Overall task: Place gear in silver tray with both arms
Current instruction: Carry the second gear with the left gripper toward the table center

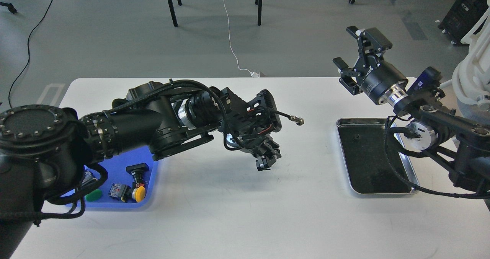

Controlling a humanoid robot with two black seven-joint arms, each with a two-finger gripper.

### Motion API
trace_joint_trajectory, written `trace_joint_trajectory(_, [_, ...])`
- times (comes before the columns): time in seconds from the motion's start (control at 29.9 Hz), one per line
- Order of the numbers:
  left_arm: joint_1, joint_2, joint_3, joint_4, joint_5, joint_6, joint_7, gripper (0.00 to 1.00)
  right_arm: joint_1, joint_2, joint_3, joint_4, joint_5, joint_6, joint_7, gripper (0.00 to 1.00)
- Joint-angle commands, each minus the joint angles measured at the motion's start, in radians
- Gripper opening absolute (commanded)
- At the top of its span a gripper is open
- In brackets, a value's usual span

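Left gripper [265,160], closed on a small dark gear [262,164] well left of the tray [406,166]; weak pinch risks dropping short; right gripper [350,73] wide open above it

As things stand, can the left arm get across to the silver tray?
Probably yes. The left gripper hangs over bare table with nothing standing between it and the silver tray. The right gripper is raised behind the tray's far edge, not over it.
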Motion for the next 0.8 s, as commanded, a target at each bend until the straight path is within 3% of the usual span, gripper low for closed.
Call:
trace_joint_trajectory(0.0, [0.011, -0.004, 0.021, 0.011, -0.001, 0.000, 0.000, 0.13, 0.112, 0.023, -0.092, -0.001, 0.001, -0.002, 0.000, 0.94])
trace_joint_trajectory(0.17, [0.019, -0.004, 0.051, 0.040, -0.007, 0.000, 0.000, 0.13, 0.184, 0.062, -0.184, -0.005, 0.001, -0.008, 0.000, 0.94])
trace_joint_trajectory(0.77, [0.048, -0.004, 0.050, 0.041, -0.075, 0.000, 0.000, 0.14, 0.169, 0.088, -0.199, -0.022, -0.003, -0.008, 0.000, 0.95])
